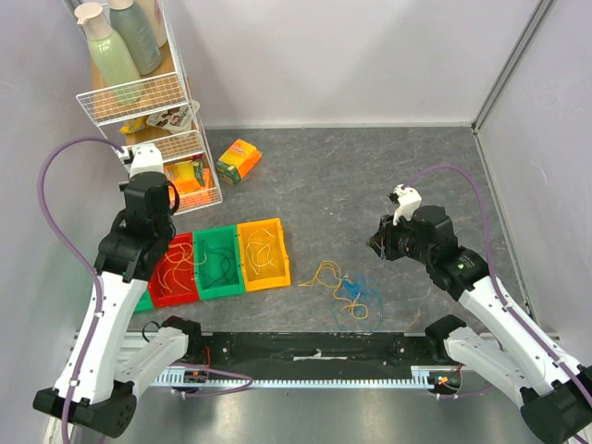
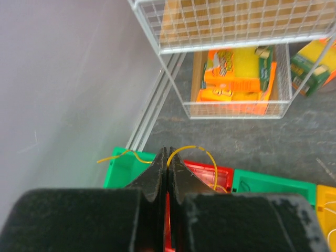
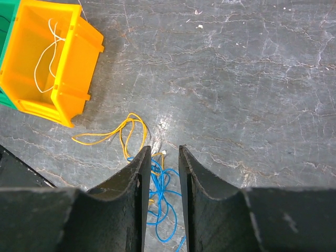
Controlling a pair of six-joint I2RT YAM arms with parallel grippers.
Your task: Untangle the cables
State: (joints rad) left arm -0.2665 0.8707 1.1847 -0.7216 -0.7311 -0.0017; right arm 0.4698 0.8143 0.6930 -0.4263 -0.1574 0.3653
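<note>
**Orange and blue cables knotted on the tabletop, a yellow one at my left fingers**

The cables (image 1: 344, 289) lie in a small loose knot on the dark tabletop (image 1: 370, 176), near the yellow bin (image 1: 263, 252) and on its right. Thin orange loops (image 3: 123, 131) sprawl toward the bin, and blue loops (image 3: 164, 199) cross one another just beside them, touching. More thin loops lie in the bins: pale in the yellow one, dark in the green bin (image 1: 218, 262), yellow in the red bin (image 1: 174, 270). My right fingers (image 3: 148, 157) hover over the knot, partly open and holding nothing, with blue strands showing in the gap. My left fingers (image 2: 167, 157) are pressed together above the red bin, and a yellow cable (image 2: 195, 149) arcs out on both sides of their tips, apparently pinched.
</note>
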